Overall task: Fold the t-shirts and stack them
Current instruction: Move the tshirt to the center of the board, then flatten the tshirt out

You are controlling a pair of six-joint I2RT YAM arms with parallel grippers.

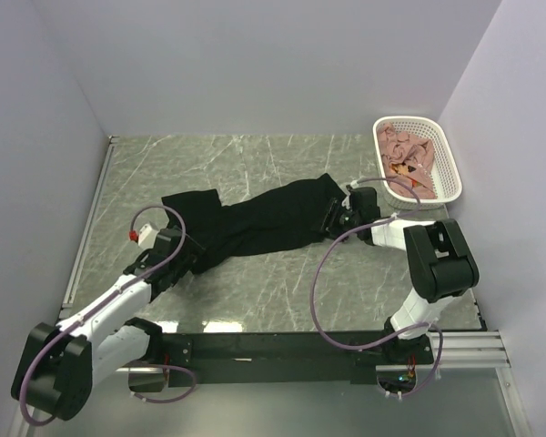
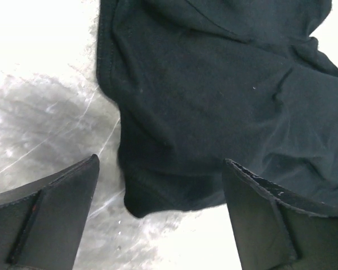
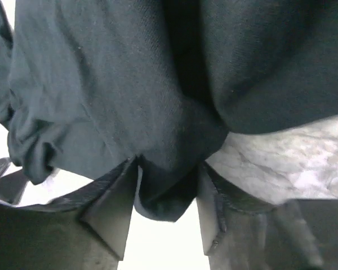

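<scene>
The black t-shirt [image 1: 264, 218] lies bunched and stretched across the middle of the table. My left gripper [image 1: 187, 258] is at its near left end. In the left wrist view the left gripper [image 2: 160, 163] is wide open, and a rounded corner of the black t-shirt [image 2: 203, 101] lies on the table between its fingers, not pinched. My right gripper [image 1: 333, 219] is at the shirt's right end. In the right wrist view the right gripper [image 3: 168, 171] is part open and closing on a fold of the black t-shirt [image 3: 112, 84]. Dusty pink t-shirts [image 1: 408, 153] lie crumpled in the basket.
The white lattice basket [image 1: 450, 173] stands at the back right, next to the right wall. The table is grey marble [image 1: 255, 155], with walls on the left, back and right. A purple cable [image 1: 320, 273] loops over the table by the right arm.
</scene>
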